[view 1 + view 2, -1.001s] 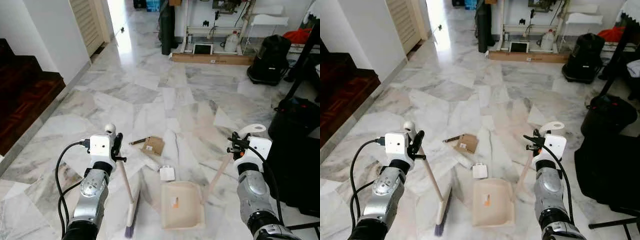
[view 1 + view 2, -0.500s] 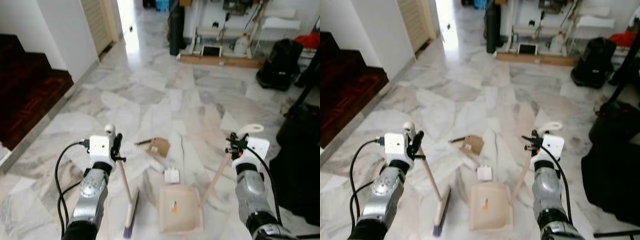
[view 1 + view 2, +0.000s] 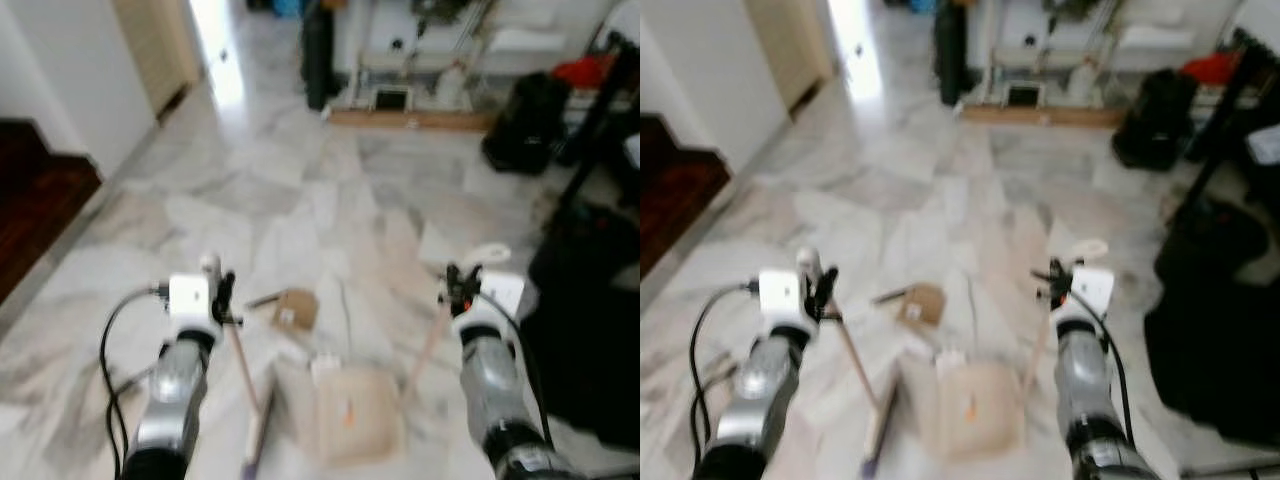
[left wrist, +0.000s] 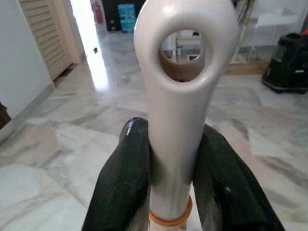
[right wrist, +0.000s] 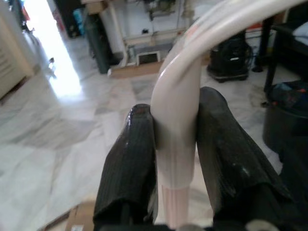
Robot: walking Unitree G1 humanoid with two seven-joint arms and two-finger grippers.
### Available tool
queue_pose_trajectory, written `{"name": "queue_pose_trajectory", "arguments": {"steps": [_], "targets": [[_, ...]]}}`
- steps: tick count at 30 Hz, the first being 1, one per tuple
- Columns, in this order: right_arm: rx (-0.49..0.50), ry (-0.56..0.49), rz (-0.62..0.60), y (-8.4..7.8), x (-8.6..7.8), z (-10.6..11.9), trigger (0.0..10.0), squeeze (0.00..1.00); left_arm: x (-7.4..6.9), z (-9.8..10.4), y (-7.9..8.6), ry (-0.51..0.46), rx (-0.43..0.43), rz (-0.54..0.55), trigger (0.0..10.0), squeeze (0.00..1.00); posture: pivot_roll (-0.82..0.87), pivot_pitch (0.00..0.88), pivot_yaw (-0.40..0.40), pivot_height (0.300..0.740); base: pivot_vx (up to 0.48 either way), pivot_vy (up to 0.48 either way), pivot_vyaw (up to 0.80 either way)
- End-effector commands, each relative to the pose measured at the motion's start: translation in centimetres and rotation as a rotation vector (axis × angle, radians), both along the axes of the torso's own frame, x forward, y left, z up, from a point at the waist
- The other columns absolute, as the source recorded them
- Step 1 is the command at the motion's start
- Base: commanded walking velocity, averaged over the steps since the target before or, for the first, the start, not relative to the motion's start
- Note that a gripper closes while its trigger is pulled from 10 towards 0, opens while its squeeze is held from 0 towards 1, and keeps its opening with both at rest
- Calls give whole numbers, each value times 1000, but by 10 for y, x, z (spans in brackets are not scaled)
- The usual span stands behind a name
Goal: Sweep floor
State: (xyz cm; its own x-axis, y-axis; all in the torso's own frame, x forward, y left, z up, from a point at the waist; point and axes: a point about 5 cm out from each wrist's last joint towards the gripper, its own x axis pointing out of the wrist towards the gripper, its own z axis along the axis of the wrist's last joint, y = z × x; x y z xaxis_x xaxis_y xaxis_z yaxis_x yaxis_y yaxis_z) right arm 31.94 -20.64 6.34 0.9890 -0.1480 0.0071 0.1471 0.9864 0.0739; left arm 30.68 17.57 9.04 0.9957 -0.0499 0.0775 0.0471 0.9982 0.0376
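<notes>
Floor debris: a brown cardboard scrap (image 3: pixel 293 306) lies on the marble floor (image 3: pixel 300 190) just ahead of the dustpan (image 3: pixel 350 422); a small white piece (image 3: pixel 325 367) sits at the pan's front lip, touching or nearly so — blur prevents a firmer call. Something small and orange shows inside the pan.

Broom (image 3: pixel 252 420): head on the floor just left of the pan, handle sloping up to the left hand (image 3: pixel 216 302). Left wrist view confirms both black fingers (image 4: pixel 126 178) clamped on the white handle below its hanging loop. Right hand (image 3: pixel 457 290) likewise clamped on the dustpan handle (image 5: pixel 175 134), which runs down to the pan's right rear corner.

Change over the last second: the whole head view has shifted and gone soft, and the far shelving and black bags sit differently in frame — camera motion, the robot stepping or turning. Broom and pan keep the same arrangement relative to each other and to the hands; the scraps are now nearer to them. Grips unchanged.

Reading: repositioning, not a stroke. Cardboard not yet collected; the sweep into the pan remains to be done.
</notes>
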Motion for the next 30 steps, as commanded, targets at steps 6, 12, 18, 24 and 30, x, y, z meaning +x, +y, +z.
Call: {"name": "queue_pose_trajectory", "arguments": {"steps": [6,12,18,24,30], "targets": [[-7,-45,-13,-4,3,9,10000,0,2,7,-9,-38,-10,-31,10000,0,16,55,43,740,336,0,-133],[-6,-54,-15,-5,4,11,10000,0,3,8,-10,-38,-8,-32,10000,0,15,46,43,740,334,0,0],[-6,-54,-15,-6,3,11,10000,0,2,8,-10,-41,-8,-37,10000,0,16,38,44,740,322,0,0],[-8,-51,-14,-5,3,10,10000,0,3,9,-9,-43,-8,-39,10000,0,20,39,45,740,0,0,0],[-8,-50,-20,-8,3,10,10000,0,3,10,-9,-46,-7,-36,10000,0,18,46,47,740,0,0,0]]}}
